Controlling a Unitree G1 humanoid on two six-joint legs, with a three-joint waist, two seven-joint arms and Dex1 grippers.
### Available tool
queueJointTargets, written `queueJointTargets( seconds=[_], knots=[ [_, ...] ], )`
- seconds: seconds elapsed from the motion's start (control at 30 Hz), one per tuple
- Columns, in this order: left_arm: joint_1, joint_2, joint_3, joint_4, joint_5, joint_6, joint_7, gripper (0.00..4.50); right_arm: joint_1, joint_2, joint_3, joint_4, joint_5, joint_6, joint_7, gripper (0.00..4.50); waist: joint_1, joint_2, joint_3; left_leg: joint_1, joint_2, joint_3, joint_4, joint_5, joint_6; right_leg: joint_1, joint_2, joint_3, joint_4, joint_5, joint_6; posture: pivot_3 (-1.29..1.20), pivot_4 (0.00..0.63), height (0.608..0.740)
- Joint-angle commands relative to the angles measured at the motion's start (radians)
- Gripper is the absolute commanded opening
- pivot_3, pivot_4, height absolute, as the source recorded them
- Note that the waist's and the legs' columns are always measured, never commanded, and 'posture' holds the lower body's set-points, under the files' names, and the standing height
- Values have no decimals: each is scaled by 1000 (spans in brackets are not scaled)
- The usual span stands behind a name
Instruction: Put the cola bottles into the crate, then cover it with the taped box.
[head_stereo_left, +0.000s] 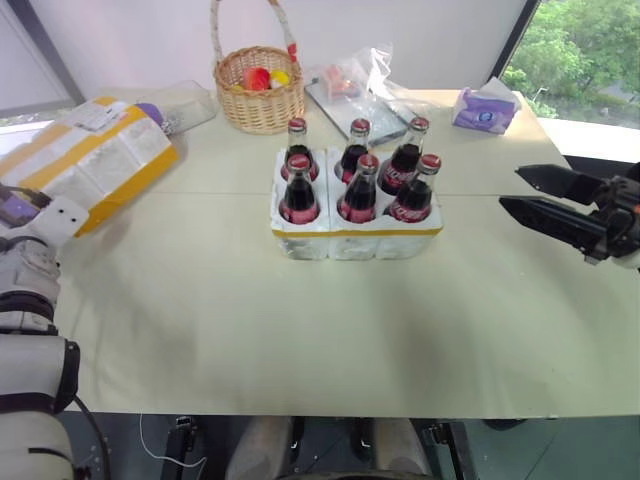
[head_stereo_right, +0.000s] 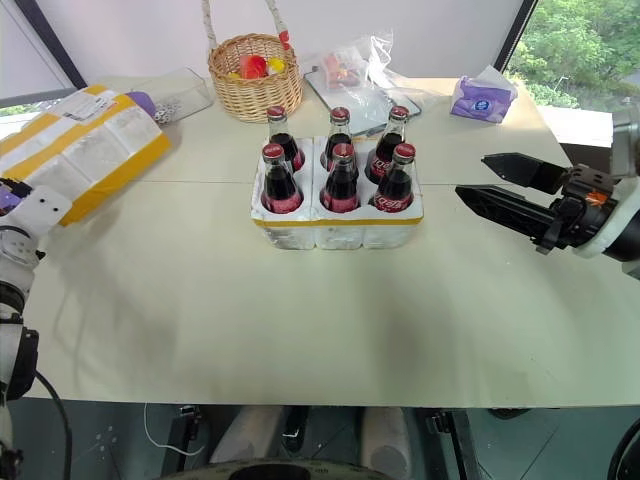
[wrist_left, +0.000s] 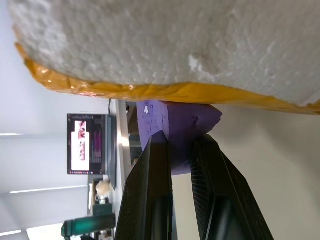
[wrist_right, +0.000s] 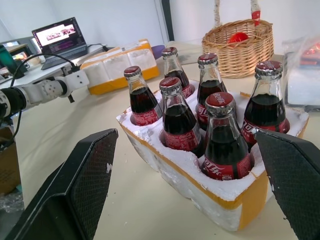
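Bottles all seated, my left pincer on the box's purple tab.

Six cola bottles (head_stereo_left: 358, 178) stand in the crate (head_stereo_left: 356, 238) at mid-table. My left arm reaches out to the far left, its gripper (wrist_left: 181, 150) clenched on a purple tab (wrist_left: 175, 117) under the taped box (head_stereo_left: 92, 160). My right gripper (head_stereo_right: 495, 190) hangs level beside the crate, jaws spread wide, grasping nothing.

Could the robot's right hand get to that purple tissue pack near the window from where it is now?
Probably yes: the open right hand hovers short of the tissue pack, with bare table between them.
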Motion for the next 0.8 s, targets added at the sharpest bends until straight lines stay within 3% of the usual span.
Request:
queueJointTargets(
  seconds=[0.03,0.27,0.43,0.8],
  knots=[
    [41,62,19,-57,-19,-79,8,365,-12,-26,-4,-5,-13,-29,27,4500,0,0,0,0,0,0,0,0,0,0,0,0,0,0,0,0,150,740],
    [224,112,59,-227,-70,-202,-25,365,-47,-44,33,32,-37,-39,58,4500,-3,0,0,0,0,0,0,0,0,0,-1,2,0,0,0,0,150,740],
    [364,108,62,-382,-63,-188,-55,365,-86,-51,65,60,-44,-36,74,4500,2,0,0,0,1,0,0,0,0,0,-1,2,0,0,0,0,150,740],
    [308,31,-30,-345,62,-103,-16,365,-89,-85,99,50,-74,-25,150,4500,14,6,-4,3,0,0,0,0,0,3,-1,0,0,0,0,0,150,740]
  ],
)
